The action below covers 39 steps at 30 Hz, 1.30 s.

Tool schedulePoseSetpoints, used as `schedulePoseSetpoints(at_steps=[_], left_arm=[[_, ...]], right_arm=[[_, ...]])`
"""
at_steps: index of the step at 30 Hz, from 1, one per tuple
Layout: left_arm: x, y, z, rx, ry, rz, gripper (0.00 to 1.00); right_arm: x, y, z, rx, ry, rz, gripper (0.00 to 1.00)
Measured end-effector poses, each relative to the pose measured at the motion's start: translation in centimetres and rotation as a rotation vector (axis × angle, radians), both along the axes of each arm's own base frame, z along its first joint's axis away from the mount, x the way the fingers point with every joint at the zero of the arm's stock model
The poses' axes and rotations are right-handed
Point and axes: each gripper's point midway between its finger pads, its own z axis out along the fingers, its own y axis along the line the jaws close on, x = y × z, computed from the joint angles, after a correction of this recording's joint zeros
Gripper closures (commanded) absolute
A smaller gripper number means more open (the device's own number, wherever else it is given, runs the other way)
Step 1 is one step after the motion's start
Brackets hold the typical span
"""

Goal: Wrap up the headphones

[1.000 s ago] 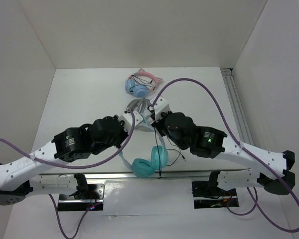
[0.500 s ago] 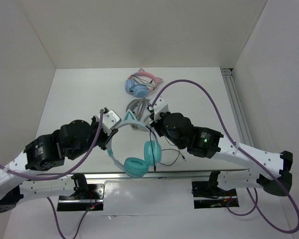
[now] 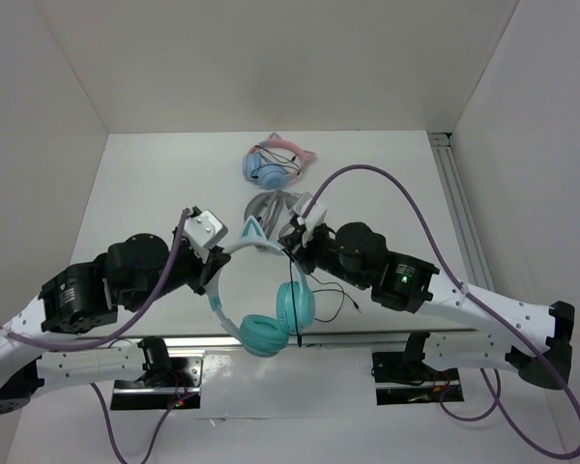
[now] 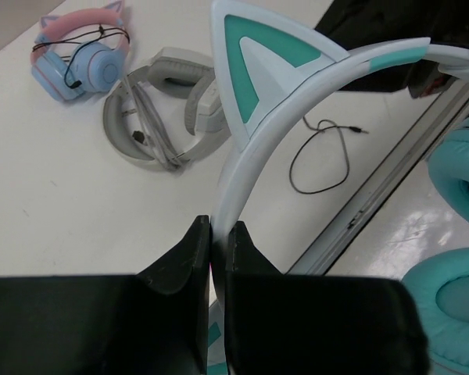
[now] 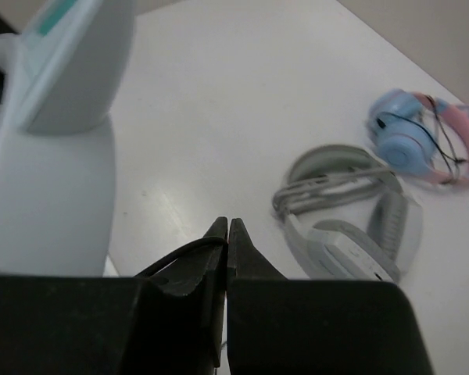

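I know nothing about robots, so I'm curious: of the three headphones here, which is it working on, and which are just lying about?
In the job:
- teal headphones, headband clamped in the left gripper
- their cable, pinched by the right gripper

Lying about:
- grey headphones
- blue-and-pink headphones

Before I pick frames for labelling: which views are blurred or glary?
Top external: sharp, evenly lit, reflections on the metal strip at the near edge. Left wrist: headband crisp, speckled glare lower right. Right wrist: headband badly out of focus, cable and grey headphones soft.
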Motion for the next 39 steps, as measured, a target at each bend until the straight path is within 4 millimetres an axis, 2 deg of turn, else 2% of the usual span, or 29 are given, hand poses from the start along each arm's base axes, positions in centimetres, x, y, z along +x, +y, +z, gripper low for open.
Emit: schedulePoseSetpoints(at_steps=[5, 6, 9, 11, 13, 17, 21, 25, 29, 33, 34, 36, 39], left_arm=[[-0.8, -0.1, 1.1, -0.134, 0.043, 0.010, 1.00], [-1.0, -0.1, 1.2, -0.155, 0.050, 0.013, 1.00], [-1.3, -0.1, 1.2, -0.212, 0.076, 0.024, 1.00], [-1.5, -0.1, 1.6, -0.252, 0.082, 0.026, 1.00], [-1.6, -0.2, 1.9, -0.290, 0.087, 0.026, 1.00], [-1.5, -0.8, 4.6, -0.436, 0.081, 0.032, 1.00], [-1.4, 0.1, 6.1, -0.525, 0.079, 0.075, 1.00], [-0.8, 1.6, 6.8, -0.599, 0.085, 0.159, 1.00], [0.1, 3.2, 6.8, -0.652, 0.100, 0.277, 1.00], [1.3, 5.1, 6.1, -0.665, 0.108, 0.422, 1.00], [1.5, 5.6, 6.1, -0.667, 0.109, 0.460, 1.00], [2.1, 6.4, 6.2, -0.677, 0.108, 0.535, 1.00], [2.8, 7.6, 6.4, -0.677, 0.091, 0.633, 1.00]], right_arm=[[-2.2, 1.9, 1.5, 0.104, -0.031, 0.185, 0.98], [-2.4, 2.2, 1.9, 0.122, -0.038, 0.208, 0.96], [-2.8, 3.0, 2.6, 0.179, -0.060, 0.261, 0.79], [-3.0, 3.4, 2.2, 0.202, -0.053, 0.293, 0.69], [-3.2, 3.7, 1.4, 0.220, -0.037, 0.329, 0.67], [-3.6, 5.2, -1.8, 0.217, 0.038, 0.400, 0.66], [-4.1, 6.1, -5.0, 0.214, 0.105, 0.435, 0.66], [-4.6, 6.3, -6.3, 0.248, 0.134, 0.455, 0.66], [-4.8, 6.7, -6.7, 0.288, 0.148, 0.471, 0.67], [-5.5, 7.1, -8.1, 0.302, 0.173, 0.486, 0.77], [-6.0, 7.3, -8.6, 0.302, 0.183, 0.494, 0.86], [-7.1, 7.7, -9.6, 0.295, 0.198, 0.511, 0.95], [-8.8, 8.0, -10.4, 0.297, 0.212, 0.538, 0.97]])
